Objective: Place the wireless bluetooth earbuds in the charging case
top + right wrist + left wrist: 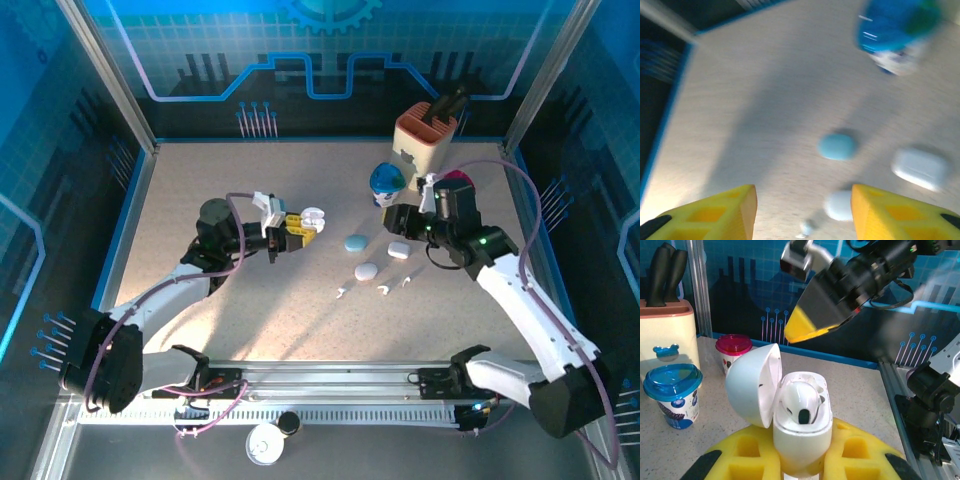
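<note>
Status: left gripper [293, 232] is clamping the open charging case [802, 425], one earbud [800, 402] sitting in its well; right gripper [804, 205] is hanging empty, jaws apart, above loose earbuds [382, 290] on the table [200, 200]; I'm judging it should be centring on one stem, pinching lightly.

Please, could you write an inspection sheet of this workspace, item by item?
Surface: speckled beige table, no spills seen.
Job's things: open white case with one earbud seated; three loose earbuds and three closed cases on the table.
Clutter: blue-lidded cup, pink-lidded cup, knife block.
Grippers: left gripper shut on the open white case; right gripper open, near the closed cases.
Cables: purple cables looped along both arms.
Surroundings: blue walls, metal frame.
</note>
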`<state>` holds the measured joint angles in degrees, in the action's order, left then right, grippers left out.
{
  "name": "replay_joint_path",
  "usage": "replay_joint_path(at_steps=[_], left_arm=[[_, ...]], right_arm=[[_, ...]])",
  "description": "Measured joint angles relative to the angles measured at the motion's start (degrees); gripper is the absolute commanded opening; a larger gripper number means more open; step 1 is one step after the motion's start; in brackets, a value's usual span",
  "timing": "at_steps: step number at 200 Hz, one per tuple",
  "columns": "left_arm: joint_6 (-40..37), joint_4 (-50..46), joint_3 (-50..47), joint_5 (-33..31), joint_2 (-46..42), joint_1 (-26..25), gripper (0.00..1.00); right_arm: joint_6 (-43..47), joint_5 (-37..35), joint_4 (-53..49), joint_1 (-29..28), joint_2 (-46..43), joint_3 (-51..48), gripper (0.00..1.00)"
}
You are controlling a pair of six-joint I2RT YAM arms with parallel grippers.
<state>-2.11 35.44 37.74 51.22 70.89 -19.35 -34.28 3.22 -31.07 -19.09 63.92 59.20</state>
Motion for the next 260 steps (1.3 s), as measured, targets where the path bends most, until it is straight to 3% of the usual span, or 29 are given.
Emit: replay_joint_path(at_steps=[30, 72, 103, 168, 260], left_arm=[[-2.7, -2.8, 0.0, 0.0, 0.0, -0.9, 0.05], [-4.1, -4.4, 0.0, 0.0, 0.0, -2.6, 0.05], [-4.3, -4.8, 0.0, 0.0, 0.0, -2.6, 0.05], [-4.2, -4.7, 0.0, 0.0, 0.5, -2.6, 0.05], [-4.2, -4.7, 0.0, 0.0, 0.5, -2.7, 0.05]], right_arm=[[-2.4, -3.9, -5.8, 3.4, 5.4, -2.8, 0.53], [-4.2, -3.3, -6.6, 3.8, 13.5, -6.5, 0.43], [-4.5, -2.7, -6.4, 4.2, 17.6, -8.2, 0.41], [-5.4, -1.1, -3.4, 4.9, 22.2, -12.6, 0.3], [-5.6, -0.9, -1.3, 5.7, 25.6, -12.3, 0.26]])
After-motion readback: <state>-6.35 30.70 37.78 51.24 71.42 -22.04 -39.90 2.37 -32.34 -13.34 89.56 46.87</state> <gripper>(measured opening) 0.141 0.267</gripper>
